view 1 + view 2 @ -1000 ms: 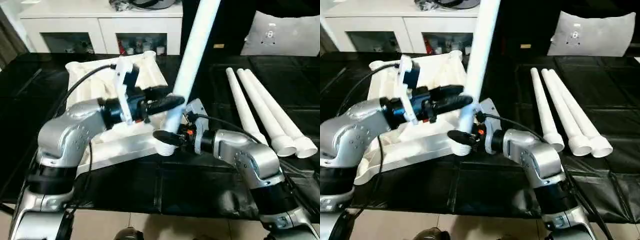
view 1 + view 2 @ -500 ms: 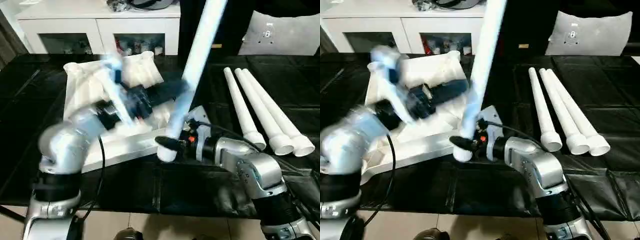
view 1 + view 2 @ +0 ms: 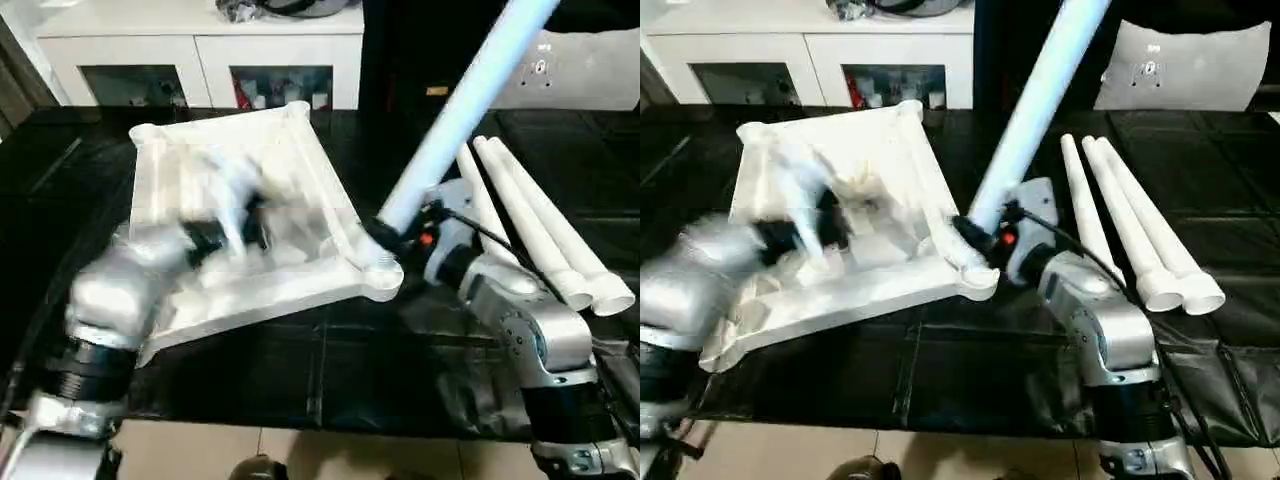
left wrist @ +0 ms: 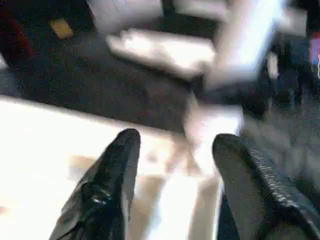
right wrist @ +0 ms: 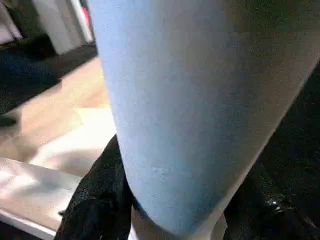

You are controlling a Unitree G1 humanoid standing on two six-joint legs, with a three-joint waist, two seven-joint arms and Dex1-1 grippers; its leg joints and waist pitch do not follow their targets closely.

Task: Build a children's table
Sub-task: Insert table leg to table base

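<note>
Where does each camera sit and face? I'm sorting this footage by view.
Head stereo pair: looks down over both silver forearms at the tabletop and three spare legs.
Left wrist: along the open left gripper, above the tabletop.
Right wrist: the right gripper clamps the held leg.
Shared: the held leg, the tabletop.

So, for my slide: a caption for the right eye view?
Right gripper holds a tilted table leg at the tabletop corner socket.
</note>
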